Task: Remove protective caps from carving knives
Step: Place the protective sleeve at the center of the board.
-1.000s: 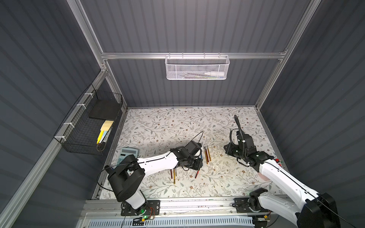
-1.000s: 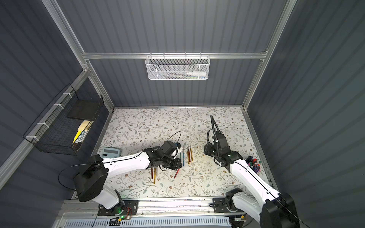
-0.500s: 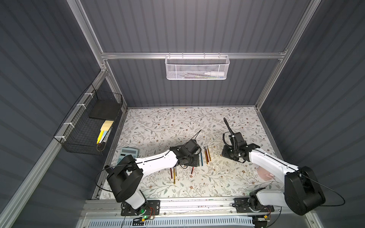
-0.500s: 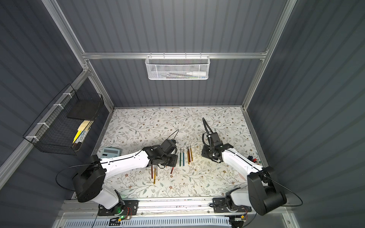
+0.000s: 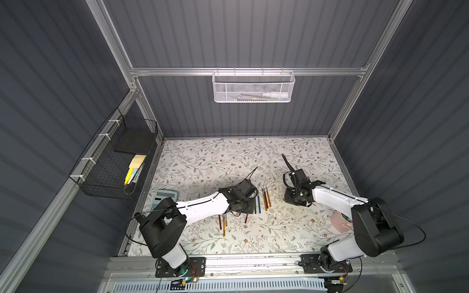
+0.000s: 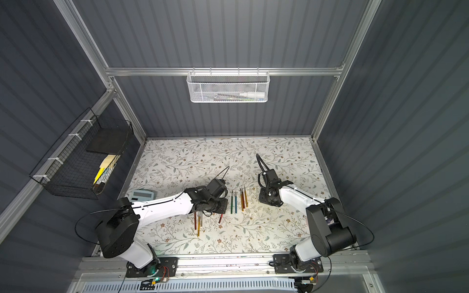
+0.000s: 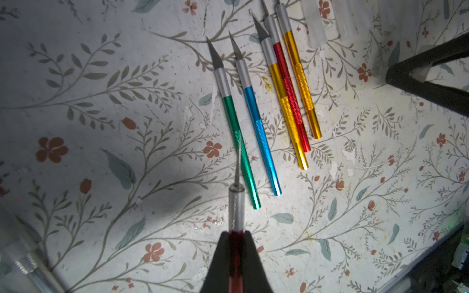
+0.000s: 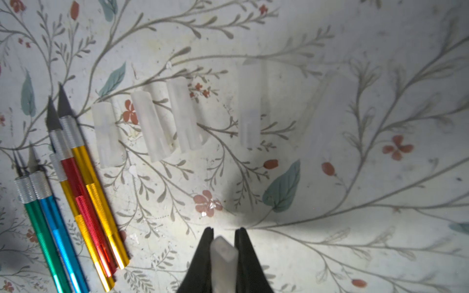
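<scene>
- The floral table (image 5: 203,162) carries everything, and both arms reach in from its near edge.
- The left gripper (image 7: 235,234) is at the table's middle, its jaws clamped on a red carving knife (image 7: 236,205) whose blade is bare.
- The right gripper (image 8: 224,232) is just right of the knife row, its jaws pressed on one clear protective cap (image 8: 224,251).
- A row of five carving knives (image 5: 262,200) lies between the grippers. A green knife (image 7: 238,137) and a blue knife (image 7: 261,137) are on the left, then gold, red and gold touching. All blades are bare and point far.
- A few more knives (image 5: 224,228) lie on the near side, partly under the left arm, with their tips hidden.
- Three loose caps (image 8: 152,126) lie side by side right of the row's blades, with two more caps (image 8: 250,109) further right.
</scene>
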Robot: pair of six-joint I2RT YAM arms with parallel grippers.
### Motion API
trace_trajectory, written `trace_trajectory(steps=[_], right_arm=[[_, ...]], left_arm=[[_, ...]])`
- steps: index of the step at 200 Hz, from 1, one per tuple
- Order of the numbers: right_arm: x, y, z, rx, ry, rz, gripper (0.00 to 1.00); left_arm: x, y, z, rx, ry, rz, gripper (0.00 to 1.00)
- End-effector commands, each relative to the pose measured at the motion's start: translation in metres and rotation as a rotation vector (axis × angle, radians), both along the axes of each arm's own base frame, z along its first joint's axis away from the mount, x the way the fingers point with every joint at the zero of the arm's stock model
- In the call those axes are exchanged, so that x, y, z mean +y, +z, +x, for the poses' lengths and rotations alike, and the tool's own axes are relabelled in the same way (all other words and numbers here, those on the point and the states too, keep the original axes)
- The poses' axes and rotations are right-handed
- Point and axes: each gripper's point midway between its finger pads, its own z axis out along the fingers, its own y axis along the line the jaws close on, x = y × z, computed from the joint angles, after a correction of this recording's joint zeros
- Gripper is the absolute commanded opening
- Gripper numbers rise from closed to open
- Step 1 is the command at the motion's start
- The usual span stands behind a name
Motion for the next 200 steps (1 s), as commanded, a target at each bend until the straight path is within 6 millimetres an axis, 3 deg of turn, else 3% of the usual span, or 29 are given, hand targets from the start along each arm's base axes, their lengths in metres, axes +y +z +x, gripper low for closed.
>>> trace_trajectory(steps=[1, 200], right_arm=[[-0.007, 0.001, 0.004, 0.0, 0.005, -0.051, 0.07], [-0.011, -0.011, -0.003, 0.061, 0.02, -0.095, 0.2]], left_arm=[[-0.005, 0.004, 0.006, -0.003, 0.01, -0.008, 0.0], [-0.015, 0.016, 0.007, -0.002, -0.008, -0.072, 0.0]])
